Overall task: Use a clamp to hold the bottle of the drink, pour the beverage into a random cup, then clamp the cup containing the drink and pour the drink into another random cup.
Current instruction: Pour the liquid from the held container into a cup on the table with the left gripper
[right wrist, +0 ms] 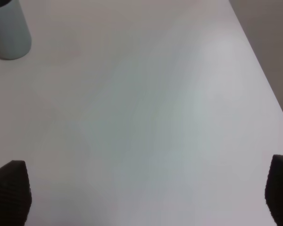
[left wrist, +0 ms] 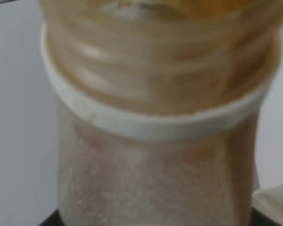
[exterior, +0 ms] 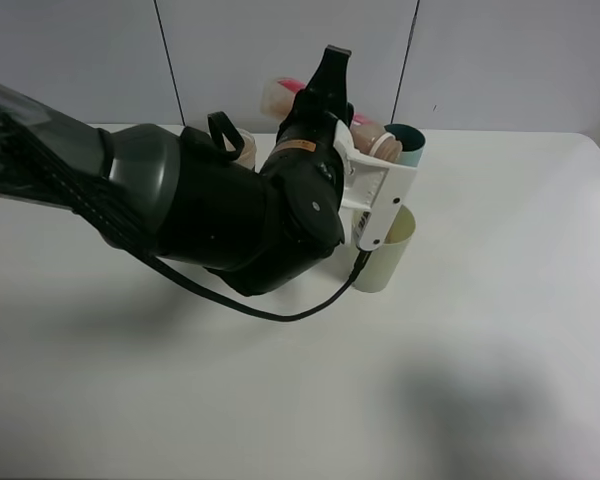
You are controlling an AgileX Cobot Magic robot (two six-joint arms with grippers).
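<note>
Amber drink shows through the bottle (left wrist: 155,155), uncapped and clamped in the left gripper (exterior: 323,100) near the counter's (exterior: 500,330) back edge. It is tilted with its mouth at the teal cup (exterior: 412,142); the cream cup (exterior: 392,250) stands just in front. The first pour seems in hand, though I cannot tell whether liquid is running. The next move calls for tipping further with the mouth kept over the rim, then righting the bottle. The right gripper (right wrist: 146,193) hangs wide and empty over the counter.
</note>
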